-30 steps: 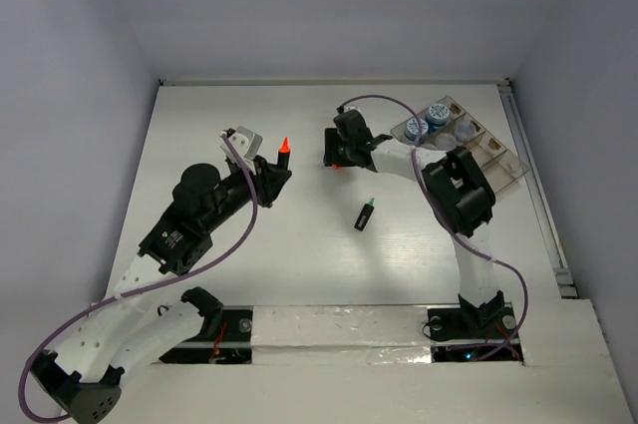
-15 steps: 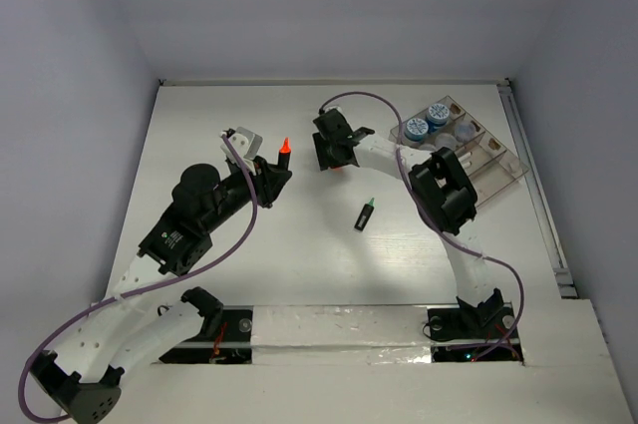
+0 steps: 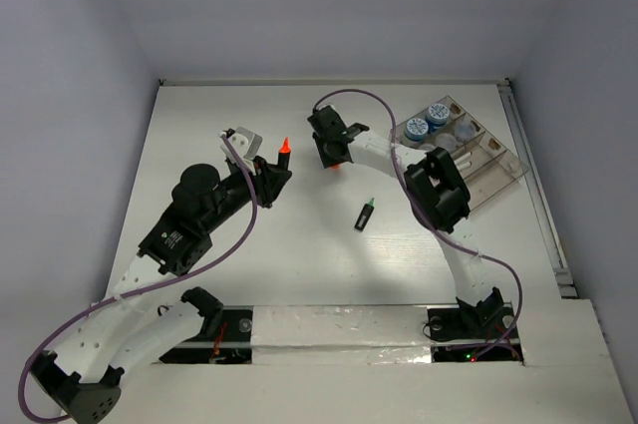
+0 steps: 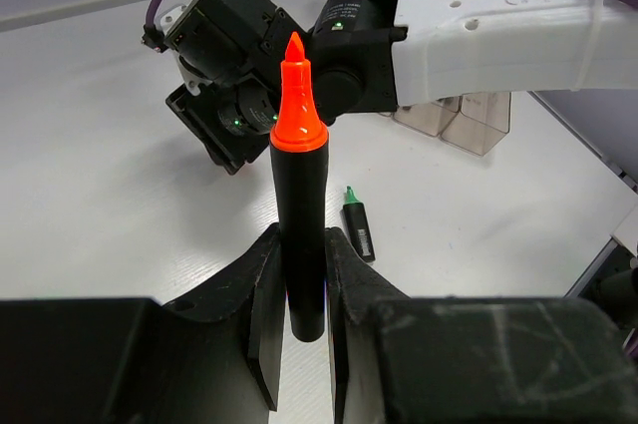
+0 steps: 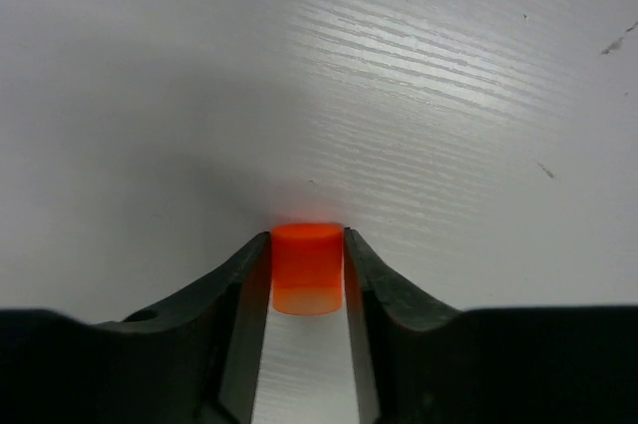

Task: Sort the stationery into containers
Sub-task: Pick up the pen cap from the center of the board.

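Note:
My left gripper (image 4: 301, 244) is shut on a black highlighter (image 4: 299, 214) and holds it upright, orange tip (image 3: 284, 148) bare. Over the table's middle back, my right gripper (image 3: 334, 158) points down. In the right wrist view its jaws (image 5: 307, 249) press both sides of the orange highlighter's cap, a short round orange piece standing on the table. A second black highlighter (image 3: 365, 213) with a green tip lies flat in mid-table. The clear compartment tray (image 3: 495, 167) sits at the back right with two blue-lidded pots (image 3: 416, 127) in it.
The right arm's white forearm (image 4: 498, 30) stretches across in front of the left wrist camera. A rail (image 3: 538, 195) runs along the table's right edge. White walls close the back and sides.
The right gripper has shifted slightly left over the orange cap and its jaws have closed in onto it. The left arm and its highlighter have not moved.

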Robot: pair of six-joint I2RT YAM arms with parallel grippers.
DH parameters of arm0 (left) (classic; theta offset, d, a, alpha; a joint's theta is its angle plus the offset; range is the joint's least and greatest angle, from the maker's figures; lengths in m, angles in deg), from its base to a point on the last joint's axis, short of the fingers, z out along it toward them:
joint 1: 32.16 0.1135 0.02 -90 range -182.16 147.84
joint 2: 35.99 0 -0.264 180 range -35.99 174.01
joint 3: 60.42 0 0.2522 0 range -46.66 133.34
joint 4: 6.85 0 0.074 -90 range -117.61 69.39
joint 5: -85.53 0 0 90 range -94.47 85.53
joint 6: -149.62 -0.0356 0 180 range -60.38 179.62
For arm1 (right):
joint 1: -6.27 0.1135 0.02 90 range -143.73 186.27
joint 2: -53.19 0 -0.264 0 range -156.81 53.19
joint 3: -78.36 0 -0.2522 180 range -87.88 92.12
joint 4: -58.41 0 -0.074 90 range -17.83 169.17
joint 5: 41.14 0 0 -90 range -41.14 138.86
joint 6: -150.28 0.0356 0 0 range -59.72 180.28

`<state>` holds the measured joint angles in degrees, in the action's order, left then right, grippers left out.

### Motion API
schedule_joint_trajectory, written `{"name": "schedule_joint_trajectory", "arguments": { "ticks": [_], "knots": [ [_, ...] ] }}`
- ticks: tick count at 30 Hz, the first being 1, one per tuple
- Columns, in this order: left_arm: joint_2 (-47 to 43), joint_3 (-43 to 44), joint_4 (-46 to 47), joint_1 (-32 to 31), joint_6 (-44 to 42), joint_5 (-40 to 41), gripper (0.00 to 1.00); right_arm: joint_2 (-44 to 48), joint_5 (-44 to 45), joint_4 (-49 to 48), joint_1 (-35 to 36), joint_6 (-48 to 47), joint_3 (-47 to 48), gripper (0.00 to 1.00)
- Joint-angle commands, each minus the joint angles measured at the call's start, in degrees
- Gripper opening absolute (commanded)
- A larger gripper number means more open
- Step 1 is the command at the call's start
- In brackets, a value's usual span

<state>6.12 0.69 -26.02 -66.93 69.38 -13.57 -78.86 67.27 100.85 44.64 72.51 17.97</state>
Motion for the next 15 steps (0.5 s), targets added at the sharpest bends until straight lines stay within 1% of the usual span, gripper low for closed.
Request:
{"name": "schedule_joint_trajectory", "arguments": {
  "ticks": [1, 3, 4, 5, 7, 8, 9, 10, 11, 12, 13, 14, 15],
  "knots": [
    [-0.8, -0.07, 3.3, 0.4, 0.17, -0.92, 0.0, -4.53, 1.36, 7.08, -0.14, -1.86, 0.24, 0.36],
    [-0.8, -0.15, 3.21, 0.4, 0.17, -0.65, 0.0, -4.62, 1.19, 7.17, -0.14, -1.6, 0.68, 0.27],
    [-0.8, -0.16, 3.21, 0.4, 0.26, -0.65, 0.0, -4.62, 1.01, 6.82, -0.14, -1.33, 0.77, 0.15],
    [-0.71, -0.16, 3.3, 0.4, 0.26, -0.65, 0.0, -4.19, 0.75, 6.65, -0.14, -0.98, 0.77, 0.09],
    [-0.54, -0.16, 3.39, 0.4, 0.7, -0.74, 0.0, -2.7, 0.48, 4.2, -0.14, -0.19, -0.97, 0.0],
    [-0.36, -0.16, 3.48, 0.4, 0.96, -0.91, 0.0, -1.38, 0.31, 2.79, -0.14, -0.01, -2.21, 0.0],
    [-0.27, -0.24, 3.56, 0.4, 1.49, -1.35, 0.0, 2.2, -0.22, 0.95, -0.14, 0.34, -3.7, 0.0],
    [-0.01, -0.24, 3.74, 0.4, 1.93, -1.79, 0.0, 4.32, -0.48, -2.55, -0.14, 0.77, -5.28, 0.0],
    [0.51, 0.02, 3.83, 0.4, 3.06, -2.06, 0.0, 6.69, -0.83, -4.41, -0.14, 1.65, -8.95, 0.0],
    [0.87, 0.19, 3.83, 0.4, 3.68, -2.75, 0.0, 12.11, -2.4, -6.6, -0.14, 2.27, -11.25, 0.0],
    [1.39, 0.46, 3.74, 0.4, 4.38, -3.11, 0.0, 15.04, -3.38, -11.15, -0.14, 2.97, -13.8, 0.0],
    [1.66, 0.37, 3.91, 0.4, 6.22, -3.37, 0.0, 18.11, -4.43, -13.37, -0.14, 4.72, -19.13, 0.0],
    [1.92, 0.02, 4.35, 0.4, 7.45, -3.73, 0.0, 24.32, -5.74, -15.66, -0.14, 5.6, -22.05, 0.0]
  ]
}}
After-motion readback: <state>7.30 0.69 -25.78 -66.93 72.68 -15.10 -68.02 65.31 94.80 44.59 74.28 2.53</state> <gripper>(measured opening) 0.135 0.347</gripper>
